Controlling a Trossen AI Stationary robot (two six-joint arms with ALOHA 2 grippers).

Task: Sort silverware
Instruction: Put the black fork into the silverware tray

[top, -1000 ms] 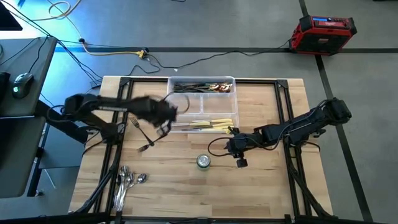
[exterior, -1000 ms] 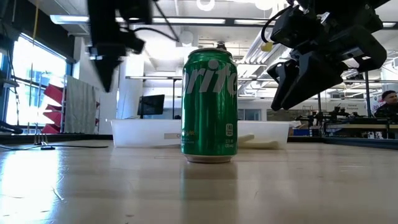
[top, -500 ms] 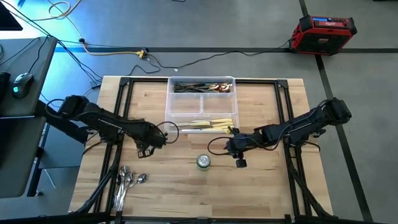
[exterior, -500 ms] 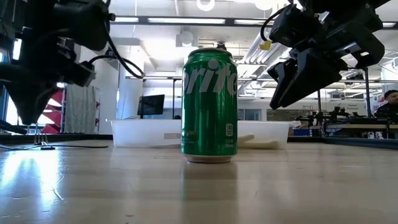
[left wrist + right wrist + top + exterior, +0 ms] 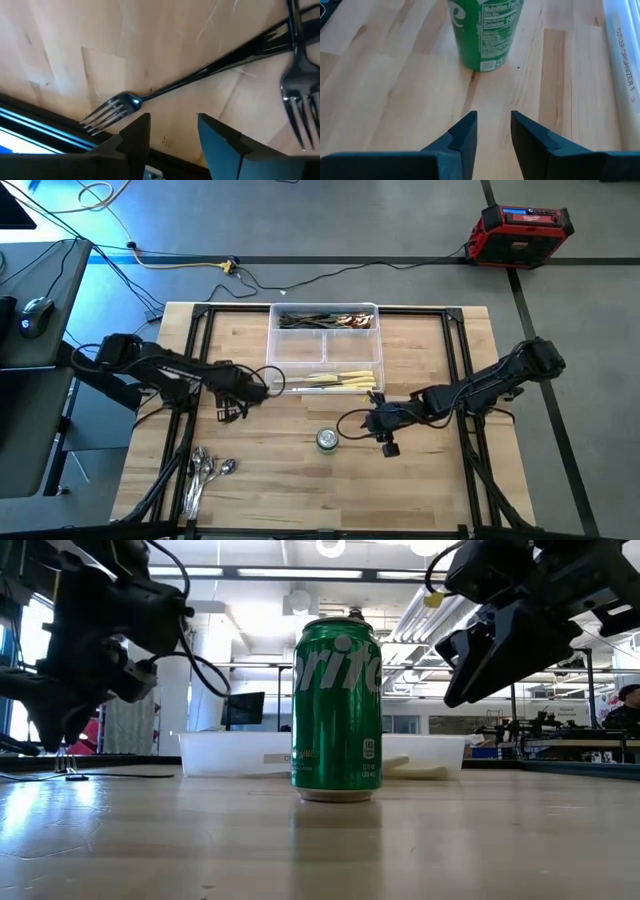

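Left gripper point(image 5: 170, 131) low over wooden table point(image 5: 300, 480), fingers spread, empty, beside two dark metal forks point(image 5: 200, 75); straddle one handle mid-length, avoid the crossing fork; right gripper point(image 5: 492, 131) parted, empty, near green soda can point(image 5: 482, 30).

arms: black, jointed | cables: black, looped | gripper fingers point(image 5: 465, 137): dark, angular, flat-faced
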